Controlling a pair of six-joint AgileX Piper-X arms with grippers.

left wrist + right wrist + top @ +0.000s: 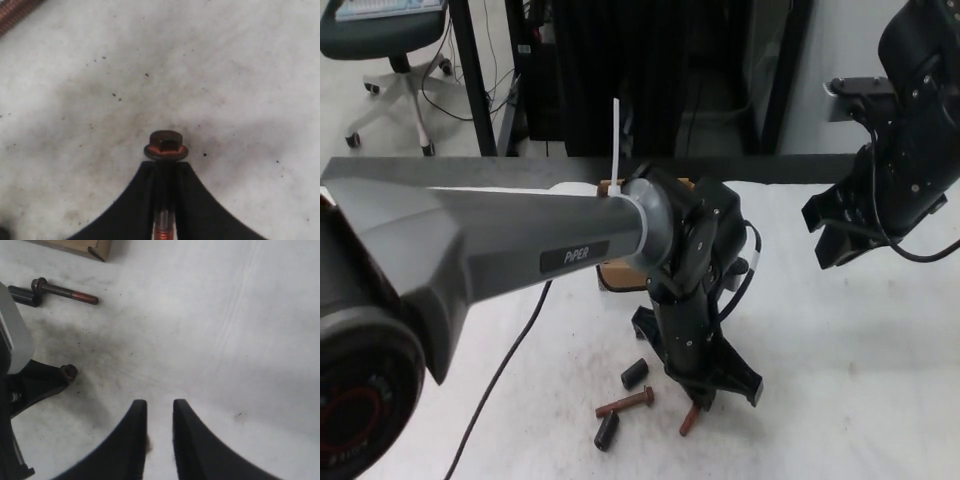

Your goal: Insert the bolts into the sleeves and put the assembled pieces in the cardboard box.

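My left gripper (705, 388) is down at the bench, shut on a copper-coloured bolt (690, 419). The hex head (166, 145) sticks out just past the black fingertips (145, 195), over the white bench top. A second bolt (625, 403) lies loose beside it, between two black sleeves (635, 373) (606, 430). My right gripper (835, 245) hangs above the bench at the right, fingers (192, 440) slightly apart with nothing between them. From there I see the left gripper's held bolt head (69, 371), a loose bolt (65, 291) and a sleeve (22, 295).
The cardboard box (616, 272) sits behind the left arm, mostly hidden by it; its corner (75, 246) shows in the right wrist view. A black cable (500, 370) trails over the bench at the left. The stained white bench top (860, 380) is bare to the right.
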